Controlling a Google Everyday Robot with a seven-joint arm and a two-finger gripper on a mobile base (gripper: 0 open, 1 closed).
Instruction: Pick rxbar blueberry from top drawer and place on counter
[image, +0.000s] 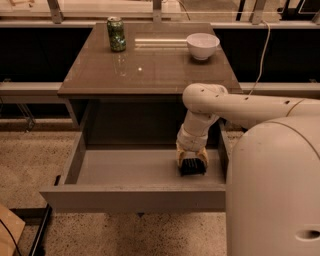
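Observation:
The top drawer stands pulled out under the counter. My gripper points down inside the drawer at its right end, low over the drawer floor. A small dark shape, apparently the rxbar blueberry, lies between the gripper's closing fingers, mostly in view. Its lettering shows as pale lines. My white arm reaches in from the right, just below the counter edge.
A green can stands at the counter's back left and a white bowl at its back right. My large white body fills the lower right, beside the drawer's right wall. Speckled floor lies in front.

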